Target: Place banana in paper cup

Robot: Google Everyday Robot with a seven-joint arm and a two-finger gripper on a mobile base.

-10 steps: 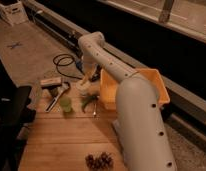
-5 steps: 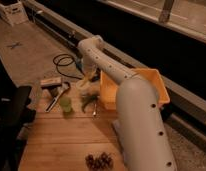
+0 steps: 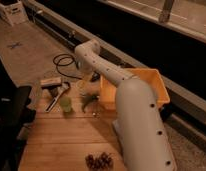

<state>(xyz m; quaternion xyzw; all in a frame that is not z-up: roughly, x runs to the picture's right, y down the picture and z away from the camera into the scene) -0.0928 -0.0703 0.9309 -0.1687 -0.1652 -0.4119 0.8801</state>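
Observation:
My gripper (image 3: 91,79) hangs at the far end of the white arm (image 3: 103,67), low over the back of the wooden table (image 3: 66,137). It is shut. A pale round shape just below and left of it looks like the paper cup (image 3: 84,85). The banana is hidden: I cannot make it out at the gripper or on the table. A small translucent green cup (image 3: 66,104) stands to the front left. A curved green vegetable (image 3: 89,101) lies in front of the gripper.
A yellow bin (image 3: 158,82) sits at the table's right, partly behind the arm. A grey block (image 3: 51,81) and a tool (image 3: 58,95) lie at the back left. Dark cone-like pieces (image 3: 98,161) lie near the front edge. A black cable (image 3: 63,62) coils on the floor.

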